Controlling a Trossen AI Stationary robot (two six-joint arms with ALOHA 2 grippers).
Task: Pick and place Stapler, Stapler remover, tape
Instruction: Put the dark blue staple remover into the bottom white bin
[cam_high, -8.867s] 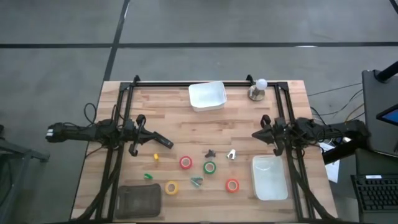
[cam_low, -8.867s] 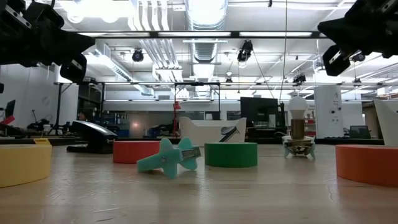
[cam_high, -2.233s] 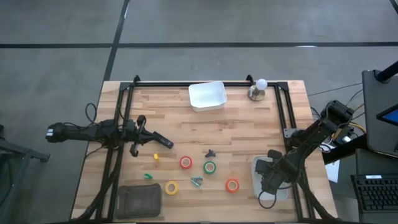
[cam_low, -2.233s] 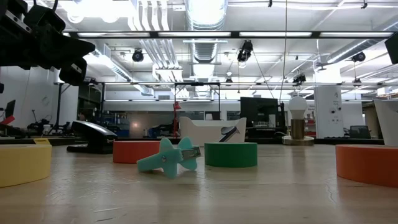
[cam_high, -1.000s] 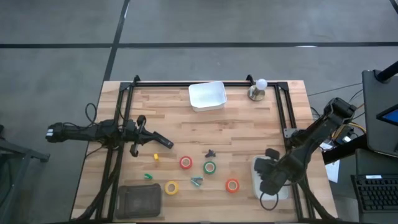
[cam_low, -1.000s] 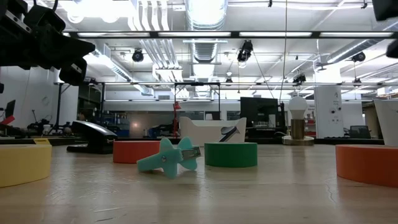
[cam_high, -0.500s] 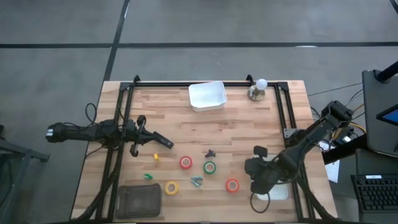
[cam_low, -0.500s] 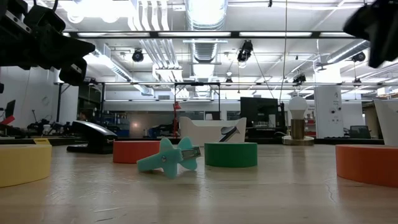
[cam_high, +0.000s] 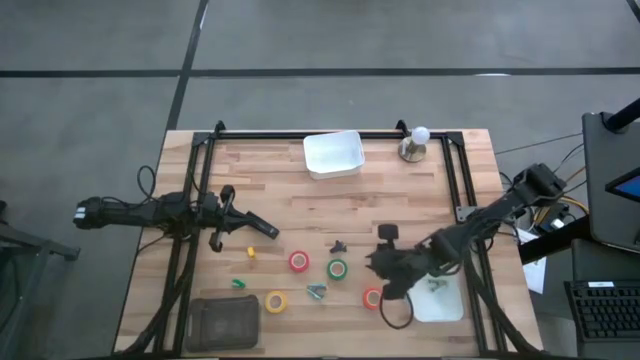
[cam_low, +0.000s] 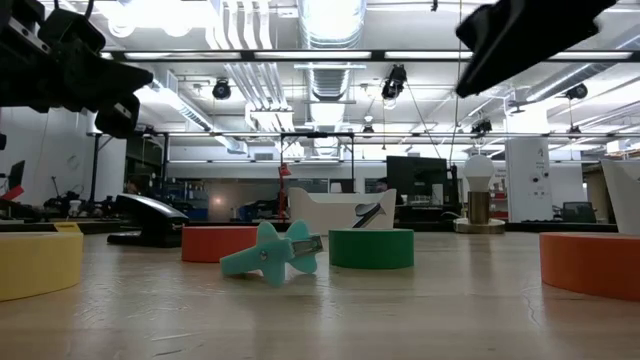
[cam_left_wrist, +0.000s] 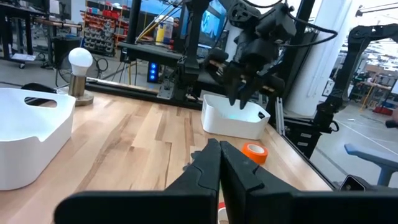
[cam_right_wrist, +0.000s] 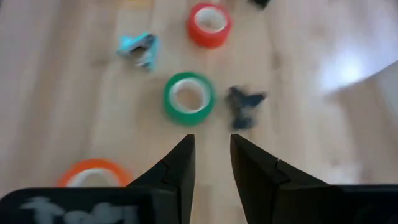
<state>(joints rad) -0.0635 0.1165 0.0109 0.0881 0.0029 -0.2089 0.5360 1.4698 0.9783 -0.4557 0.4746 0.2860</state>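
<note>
- As the right arm reaches out over the bench (cam_high: 300, 200), the right tool (cam_right_wrist: 211, 148) hangs above the tape rolls, its fingers a narrow gap apart and holding nothing; the green tape (cam_high: 337, 268) lies just ahead of the fingertips and the orange-red tape (cam_high: 373, 297) just beside them.
- One second ago the same arm hung over the white tray (cam_high: 450, 305) at the bench's right edge; it has since swung toward the middle, which suggests that one delivery is finished and the next pick is beginning.
- A small item (cam_high: 437, 285) lies in that tray; the silvery stapler remover seen near the dark stapler remover (cam_high: 339, 246) in the earliest frame is gone from the bench.
- Red tape (cam_high: 298, 262), yellow tape (cam_high: 275, 300) and the teal stapler remover (cam_high: 316, 291) lie where they lay before; the stapler (cam_low: 150, 222) also rests unmoved.
- Left tool (cam_left_wrist: 219, 163): fingers pressed together, empty, waiting at the bench's left side as earlier.
</note>
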